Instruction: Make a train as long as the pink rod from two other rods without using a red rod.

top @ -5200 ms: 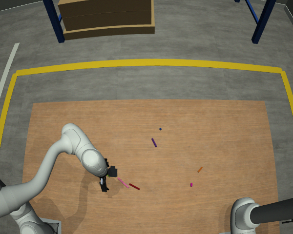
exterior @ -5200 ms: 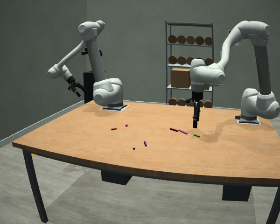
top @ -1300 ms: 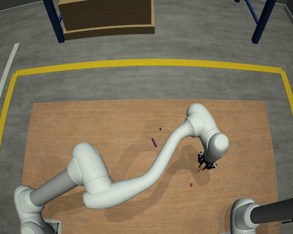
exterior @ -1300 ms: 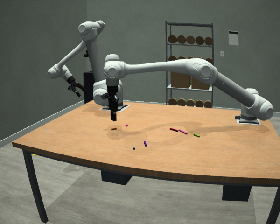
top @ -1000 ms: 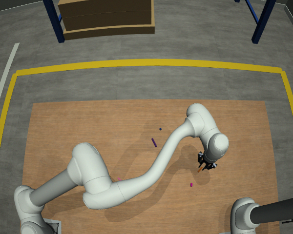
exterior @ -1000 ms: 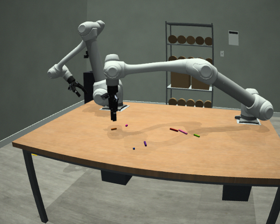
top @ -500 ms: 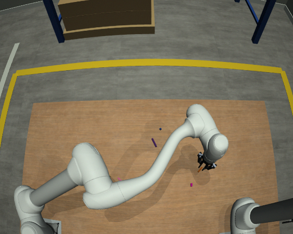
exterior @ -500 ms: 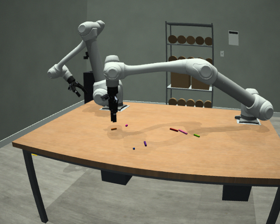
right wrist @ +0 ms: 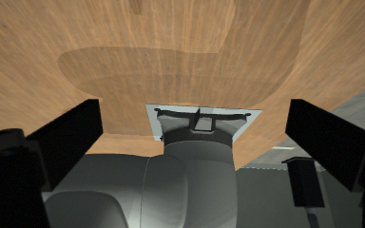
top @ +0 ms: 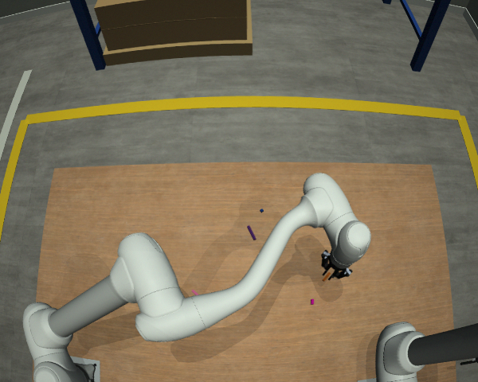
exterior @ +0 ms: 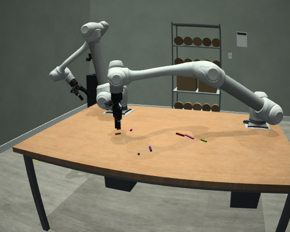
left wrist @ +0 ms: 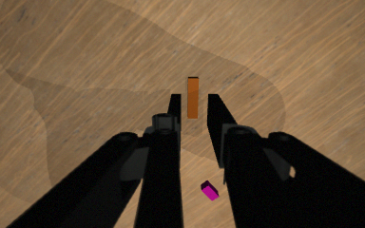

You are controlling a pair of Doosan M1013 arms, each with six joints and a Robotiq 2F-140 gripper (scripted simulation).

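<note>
My left gripper (exterior: 117,128) (left wrist: 194,109) is open with a narrow gap, pointing down above the orange rod (top: 326,277) (exterior: 118,133) (left wrist: 193,106). The rod lies flat on the table, lined up between the fingertips in the left wrist view. The lime rod (exterior: 203,140) lies right of the pink rod (exterior: 189,136) (top: 195,292) in the exterior view; my left arm hides lime in the top view. The purple rod (top: 251,232) (exterior: 150,148) lies near the blue cube (top: 261,210) (exterior: 138,153). My right gripper (exterior: 85,97) (right wrist: 194,116) is wide open and empty, high up.
A red rod (exterior: 180,134) lies end to end close to the pink one; whether they touch is unclear. A short magenta rod (top: 312,302) (exterior: 131,129) (left wrist: 210,191) lies near the orange one. The left arm stretches low across the wooden table (top: 107,197) (exterior: 215,165).
</note>
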